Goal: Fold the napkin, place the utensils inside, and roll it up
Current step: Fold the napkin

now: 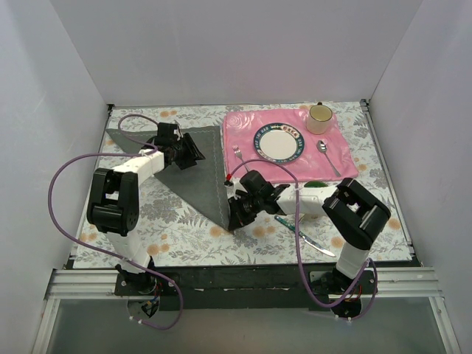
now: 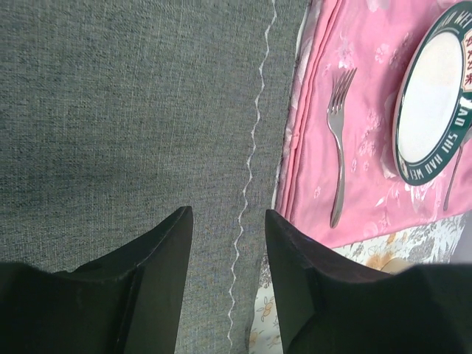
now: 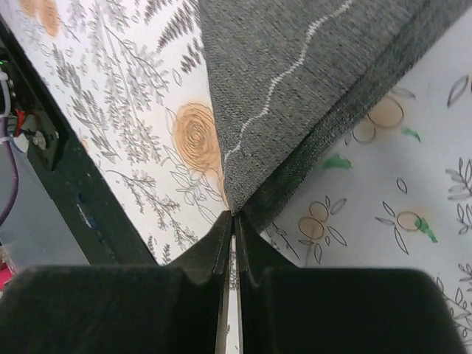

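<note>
The dark grey napkin (image 1: 203,177) lies folded into a triangle left of the pink mat, its point toward the near edge. My left gripper (image 1: 195,151) hovers open over the napkin's right hem (image 2: 110,110), one finger (image 2: 166,251) above the cloth and the other (image 2: 295,258) above the hem's edge. My right gripper (image 1: 234,217) is shut on the napkin's near corner (image 3: 295,74), fingertips (image 3: 234,215) pinched at its tip. A fork (image 1: 239,156) and a spoon (image 1: 327,156) rest on the mat. The knife (image 1: 302,236) lies on the tablecloth by the right arm.
The glossy pink placemat (image 1: 346,147) holds a green-rimmed plate (image 1: 279,141) and a beige cup (image 1: 319,118) at its far right corner. White walls enclose the floral table on three sides. In the left wrist view the fork (image 2: 339,140) lies beside the plate (image 2: 435,88).
</note>
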`<state>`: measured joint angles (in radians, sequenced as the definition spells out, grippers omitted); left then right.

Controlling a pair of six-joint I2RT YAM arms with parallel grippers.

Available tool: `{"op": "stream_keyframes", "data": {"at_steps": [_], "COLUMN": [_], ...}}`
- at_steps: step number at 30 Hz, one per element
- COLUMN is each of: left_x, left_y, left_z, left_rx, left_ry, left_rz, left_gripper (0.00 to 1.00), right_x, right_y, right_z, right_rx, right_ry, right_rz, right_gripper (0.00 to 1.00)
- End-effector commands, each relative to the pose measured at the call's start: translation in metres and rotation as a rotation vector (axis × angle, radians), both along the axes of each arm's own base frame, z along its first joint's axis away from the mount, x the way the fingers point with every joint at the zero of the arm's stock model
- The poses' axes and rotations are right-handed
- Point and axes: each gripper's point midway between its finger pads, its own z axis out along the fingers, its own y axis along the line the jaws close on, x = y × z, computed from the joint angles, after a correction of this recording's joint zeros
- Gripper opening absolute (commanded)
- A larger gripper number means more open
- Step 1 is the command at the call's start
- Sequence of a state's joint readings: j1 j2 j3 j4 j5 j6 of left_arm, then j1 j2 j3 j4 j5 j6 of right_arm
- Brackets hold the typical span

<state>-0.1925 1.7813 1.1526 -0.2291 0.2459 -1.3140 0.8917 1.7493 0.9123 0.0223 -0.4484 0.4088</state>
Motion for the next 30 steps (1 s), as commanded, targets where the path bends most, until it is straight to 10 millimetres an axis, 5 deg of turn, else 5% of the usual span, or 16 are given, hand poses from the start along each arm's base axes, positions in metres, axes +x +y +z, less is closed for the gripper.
{"op": "stream_keyframes", "data": {"at_steps": [1,3,6,7,9,13,15,19,24,30], "left_x": [0.012,0.015,0.024,0.029,0.034,0.052,0.062,0.090,0.120,0.144], "left_y": [0.009,0.014,0.033,0.051,0.072,0.156,0.183,0.231,0.256,0.294], "left_z": [0.008,0.013,0.025,0.028,0.036,0.032,0.015,0.013,0.016,-0.013], "left_rx": [0.009,0.006,-0.010,-0.010,-0.015,-0.016,-0.017,0.019,0.069,0.168], "left_ry": [-0.047,-0.052,-0.061,-0.064,-0.081,-0.102,-0.087,-0.157,-0.205,-0.151], "left_rz": [0.039,0.047,0.092,0.134,0.180,0.374,0.435,0.527,0.562,0.672], "left_gripper": [0.43,0.43,0.45,0.46,0.47,0.43,0.34,0.24,0.17,0.03], "right_x": [-0.007,-0.008,0.007,0.011,0.022,0.037,0.034,0.038,0.036,0.021], "right_y": [-0.004,-0.006,-0.007,-0.006,-0.003,0.013,0.034,0.053,0.047,0.023], "right_z": [0.001,0.003,0.016,0.025,0.042,0.065,0.074,0.054,0.023,-0.008], "right_rx": [0.006,0.002,-0.052,-0.050,-0.068,-0.016,0.079,0.074,0.028,-0.031], "right_ry": [0.006,0.003,-0.061,-0.085,-0.134,-0.183,-0.158,-0.100,-0.090,-0.051], "right_rz": [-0.022,-0.023,-0.030,-0.024,-0.029,-0.041,0.000,0.035,0.053,0.050], "right_gripper": [0.07,0.08,0.31,0.47,0.55,0.66,0.65,0.43,0.32,0.28]}}
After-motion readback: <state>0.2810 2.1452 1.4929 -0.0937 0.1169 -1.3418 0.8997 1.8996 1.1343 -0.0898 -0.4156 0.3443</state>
